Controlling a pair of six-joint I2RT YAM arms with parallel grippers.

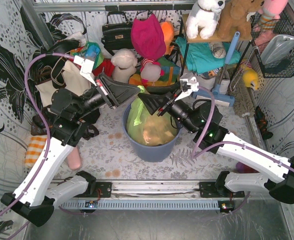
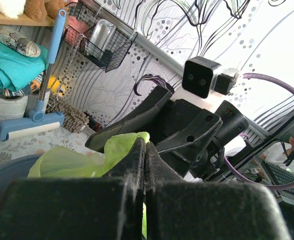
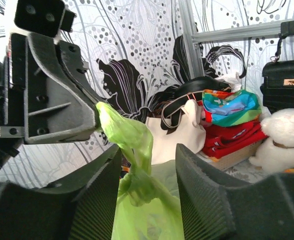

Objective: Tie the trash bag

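Observation:
The trash bag (image 1: 141, 121), thin light-green film with tan paper showing through, sits in a blue round bin (image 1: 154, 150) at the centre. Its mouth is gathered into a knot (image 3: 146, 181) with a twisted tail rising up-left. My left gripper (image 1: 138, 91) is shut on the tip of that tail, and green film (image 2: 118, 145) shows pinched between its closed jaws (image 2: 146, 146). My right gripper (image 3: 148, 150) faces it from the right, open, with its ribbed fingers (image 3: 202, 185) on either side of the knot. In the top view the right gripper (image 1: 143, 100) sits just above the bin.
A white tote (image 1: 67, 80) with black straps, a black handbag (image 1: 118, 32), plush toys (image 1: 124, 65) and folded clothes crowd the back. A blue-handled broom (image 1: 226, 65) and a wire basket (image 1: 279, 50) stand at the right. An orange striped cloth (image 1: 34, 150) lies at the left.

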